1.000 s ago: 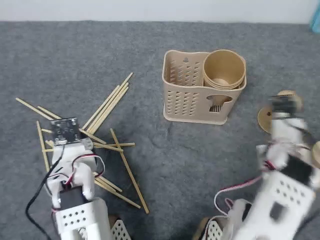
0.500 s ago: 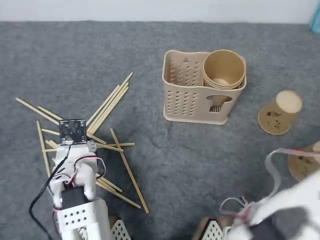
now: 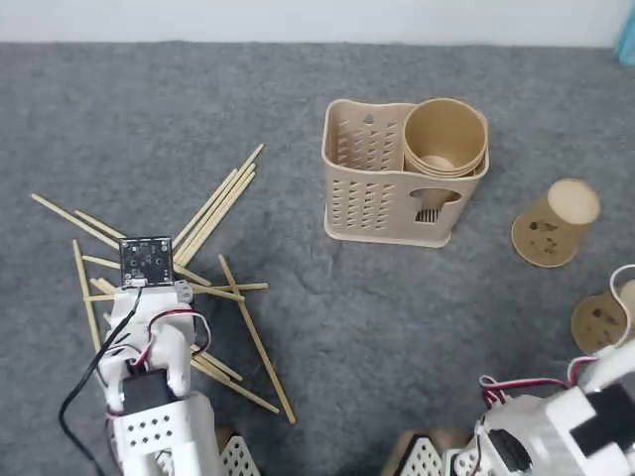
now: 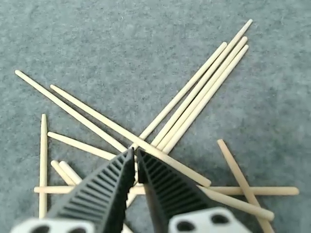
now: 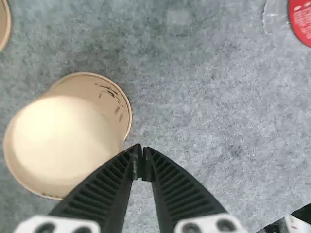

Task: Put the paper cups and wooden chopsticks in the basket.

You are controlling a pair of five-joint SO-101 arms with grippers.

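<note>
Right claw: closed | paper cup: tan, pale base up, dark-marked wall

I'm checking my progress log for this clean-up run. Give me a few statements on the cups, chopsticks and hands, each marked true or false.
1. The left hand is shut above the wooden chopsticks. True.
2. Stacked paper cups sit in one compartment of the basket. True.
3. Some chopsticks already stand in the basket. False: those in view lie scattered on the grey mat.
4. The right hand grips a cup. False: the right hand is shut on nothing, beside a tipped paper cup.
5. Two loose paper cups lie on the mat outside the basket. True.
</note>
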